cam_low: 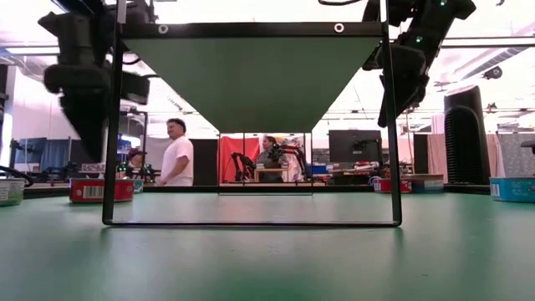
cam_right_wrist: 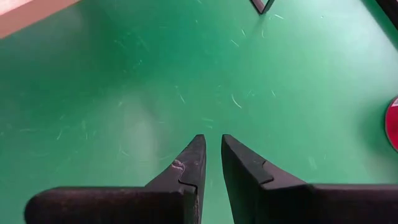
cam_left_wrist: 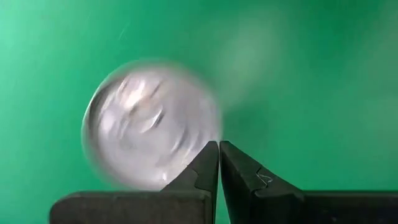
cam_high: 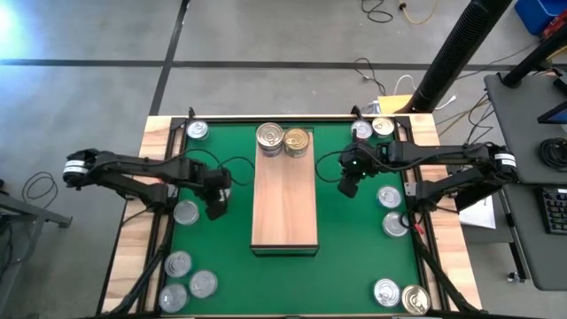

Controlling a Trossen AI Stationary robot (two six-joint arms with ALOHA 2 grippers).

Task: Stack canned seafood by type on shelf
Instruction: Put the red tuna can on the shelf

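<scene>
- High view: two tins [cam_high: 283,139] sit at the shelf's [cam_high: 284,208] far end; left pincer [cam_high: 215,209] hovers beside a loose silver tin [cam_high: 186,212].
- Left wrist view: its fingers [cam_left_wrist: 208,163] pressed together above that tin.
- Right wrist view: right pincer [cam_right_wrist: 211,152] nearly closed, empty, over the green bench [cam_right_wrist: 280,93].

Green table [cam_high: 230,257]; light-wood shelf [cam_high: 284,208] bearing one silver-topped tin [cam_high: 269,136] and one gold-topped tin [cam_high: 297,140]; black fingers [cam_right_wrist: 186,171].
</scene>
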